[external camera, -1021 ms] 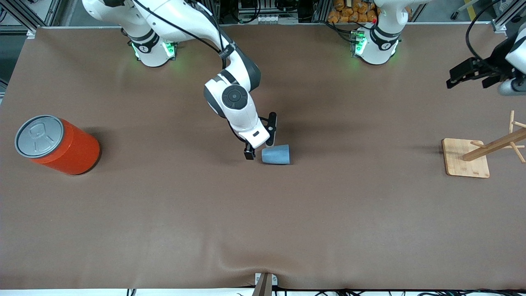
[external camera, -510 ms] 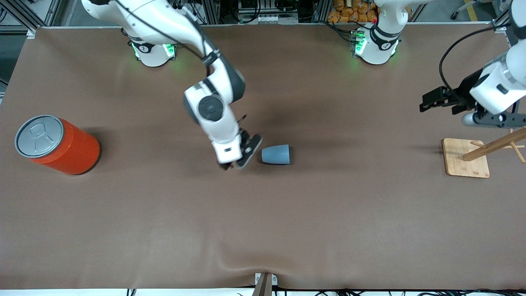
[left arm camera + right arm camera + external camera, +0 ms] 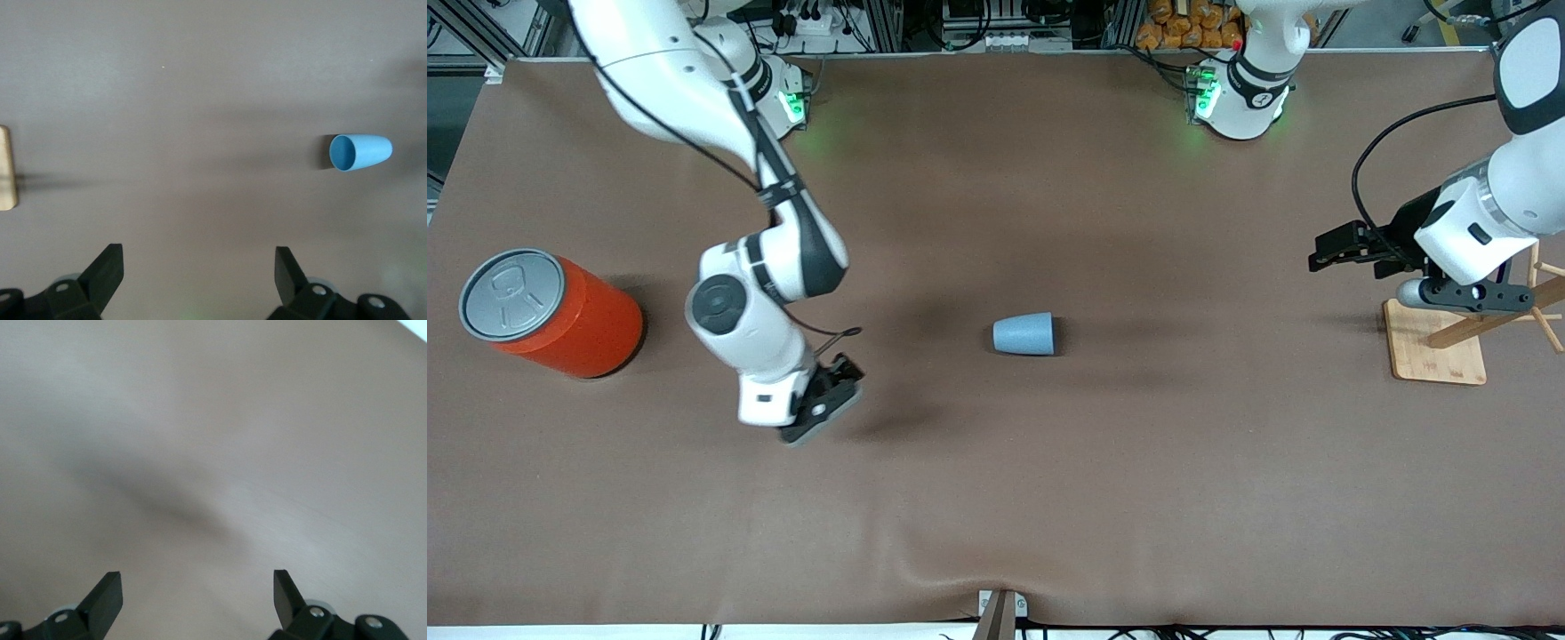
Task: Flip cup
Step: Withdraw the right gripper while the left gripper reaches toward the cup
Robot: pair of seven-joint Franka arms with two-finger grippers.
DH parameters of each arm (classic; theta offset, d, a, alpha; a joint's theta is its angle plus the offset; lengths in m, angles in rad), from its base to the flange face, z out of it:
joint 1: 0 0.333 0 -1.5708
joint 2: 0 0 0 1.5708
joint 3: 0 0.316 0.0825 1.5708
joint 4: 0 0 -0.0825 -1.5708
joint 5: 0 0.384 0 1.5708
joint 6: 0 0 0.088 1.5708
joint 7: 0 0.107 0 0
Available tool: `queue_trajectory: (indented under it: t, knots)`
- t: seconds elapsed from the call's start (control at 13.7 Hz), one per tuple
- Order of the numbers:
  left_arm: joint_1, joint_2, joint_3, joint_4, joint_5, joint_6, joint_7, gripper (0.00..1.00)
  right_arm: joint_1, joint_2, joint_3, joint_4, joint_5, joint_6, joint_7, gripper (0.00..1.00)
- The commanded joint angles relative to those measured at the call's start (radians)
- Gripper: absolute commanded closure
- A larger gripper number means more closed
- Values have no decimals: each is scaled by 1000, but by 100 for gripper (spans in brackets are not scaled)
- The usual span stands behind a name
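The light blue cup lies on its side in the middle of the brown table, its wide mouth turned toward the left arm's end. The left wrist view looks into that open mouth of the cup. My right gripper hangs open and empty over bare table between the orange can and the cup, well apart from the cup. Only table shows between the fingers of the right gripper. My left gripper is open and empty beside the wooden stand, pointing toward the cup, and the left gripper shows spread fingers.
A large orange can with a grey lid stands at the right arm's end. A wooden peg stand on a square base is at the left arm's end; the base edge shows in the left wrist view.
My right gripper has drawn away from the cup toward the orange can, staying open. The cup stays on its side. The left arm has come down and inward next to the wooden stand.
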Motion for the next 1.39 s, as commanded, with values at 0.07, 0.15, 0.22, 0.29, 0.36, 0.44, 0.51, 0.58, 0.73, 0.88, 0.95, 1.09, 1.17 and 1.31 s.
queue_trajectory:
  t: [0.07, 0.15, 0.22, 0.29, 0.36, 0.44, 0.51, 0.58, 0.73, 0.88, 0.95, 1.09, 1.17, 1.31]
  knots:
    - [1, 31, -2, 16, -36, 8, 9, 0, -115, -7, 17, -4, -8, 2, 117, 0]
    - [4, 49, 0, 13, -65, 8, 11, 0, -146, -8, 17, -4, -8, 7, 141, 0]
    - [3, 74, 0, 15, -89, 8, 12, 0, -169, -7, 17, -4, -8, 22, 155, 0]
    - [1, 100, 0, 15, -102, 13, 12, 0, -190, -7, 17, -4, -8, 36, 177, 0]
    - [1, 124, -2, 12, -126, 16, 12, 0, -213, -7, 17, -4, -8, 39, 189, 0]
    - [0, 152, -2, 12, -167, 25, 17, 0, -233, -7, 17, -4, -8, 39, 192, 0]
    - [0, 172, -2, 12, -210, 36, 17, 0, -252, -11, 17, -6, -9, 37, 192, 0]
    - [-3, 192, -2, 10, -256, 42, 17, 0, -258, -21, 17, -21, -8, 36, 192, 0]
    - [-34, 220, -5, -7, -319, 72, 17, 0, -254, -77, 7, -78, -9, 39, 192, 0]
    - [-45, 234, -7, -45, -382, 124, 17, 0, -247, -151, 7, -139, -9, 39, 192, 0]
    - [-57, 238, -8, -74, -430, 164, 17, 0, -247, -183, 7, -173, -9, 39, 192, 0]
    - [-101, 238, -8, -112, -502, 230, -1, 0, -257, -229, 7, -231, -11, 39, 192, 0]
    - [-108, 240, -10, -132, -527, 250, -2, 0, -260, -251, 5, -256, -11, 40, 191, 0]
    - [-134, 237, -11, -189, -562, 353, 17, 0, -289, -284, 5, -282, -11, 34, 186, 0]
